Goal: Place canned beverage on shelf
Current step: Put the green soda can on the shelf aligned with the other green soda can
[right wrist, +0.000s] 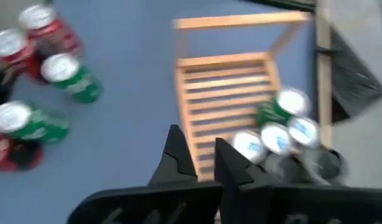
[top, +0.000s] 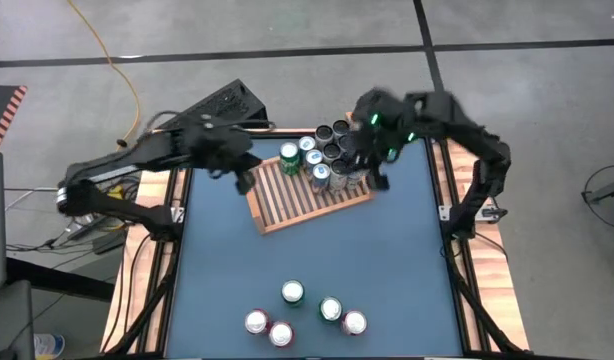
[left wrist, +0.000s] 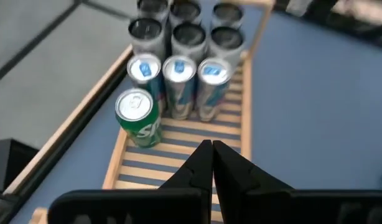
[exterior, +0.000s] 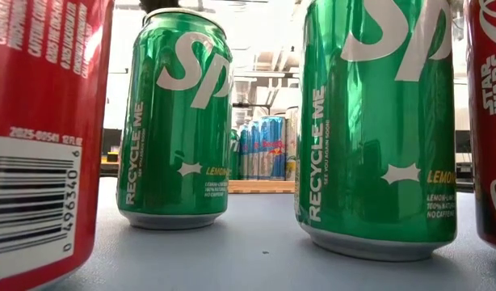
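We see the left gripper pinched shut over the shelf, upper centre; right gripper narrow, empty.

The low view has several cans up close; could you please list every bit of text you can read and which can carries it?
"RECYCLE ME", "LEMON": left green can
"RECYCLE ME", "LEMON": right green can
"STAR WARS": red can at right edge
Barcode digits "496340": red can at left edge
Much of the finer print: too small to read.

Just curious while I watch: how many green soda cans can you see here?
3. One stands on the wooden shelf, the shelf's green can, beside blue cans. Two stand among the front group: front-left green can and front-right green can. More may be hidden.
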Action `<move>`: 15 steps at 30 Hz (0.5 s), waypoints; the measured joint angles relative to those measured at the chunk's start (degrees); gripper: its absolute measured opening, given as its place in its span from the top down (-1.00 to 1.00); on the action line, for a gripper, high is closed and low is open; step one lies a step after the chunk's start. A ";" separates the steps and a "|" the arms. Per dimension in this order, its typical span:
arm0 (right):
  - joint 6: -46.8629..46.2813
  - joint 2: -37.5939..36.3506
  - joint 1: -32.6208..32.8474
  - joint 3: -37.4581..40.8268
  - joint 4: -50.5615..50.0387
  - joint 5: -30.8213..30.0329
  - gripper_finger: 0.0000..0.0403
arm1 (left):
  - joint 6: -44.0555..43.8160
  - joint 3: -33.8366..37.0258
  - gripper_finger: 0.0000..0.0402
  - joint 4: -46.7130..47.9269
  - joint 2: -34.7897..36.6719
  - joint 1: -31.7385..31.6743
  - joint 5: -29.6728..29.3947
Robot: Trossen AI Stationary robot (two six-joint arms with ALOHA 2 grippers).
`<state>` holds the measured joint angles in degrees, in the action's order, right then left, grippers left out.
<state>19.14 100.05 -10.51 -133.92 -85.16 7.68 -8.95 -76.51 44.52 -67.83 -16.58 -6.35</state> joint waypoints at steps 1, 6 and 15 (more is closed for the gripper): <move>-0.06 0.40 1.64 0.16 -0.01 -0.21 0.90 | -0.75 0.00 1.00 0.48 1.99 0.73 -0.02; -1.64 5.32 11.40 0.26 3.34 -4.52 0.50 | -3.97 0.00 0.96 2.95 9.71 4.97 -0.04; 0.60 18.22 21.62 0.21 11.30 -4.59 -0.32 | -9.38 0.00 0.62 6.18 18.04 12.97 -0.17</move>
<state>19.75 118.27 11.11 -133.71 -73.86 3.09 -18.33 -76.51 50.70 -49.79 -3.61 -6.52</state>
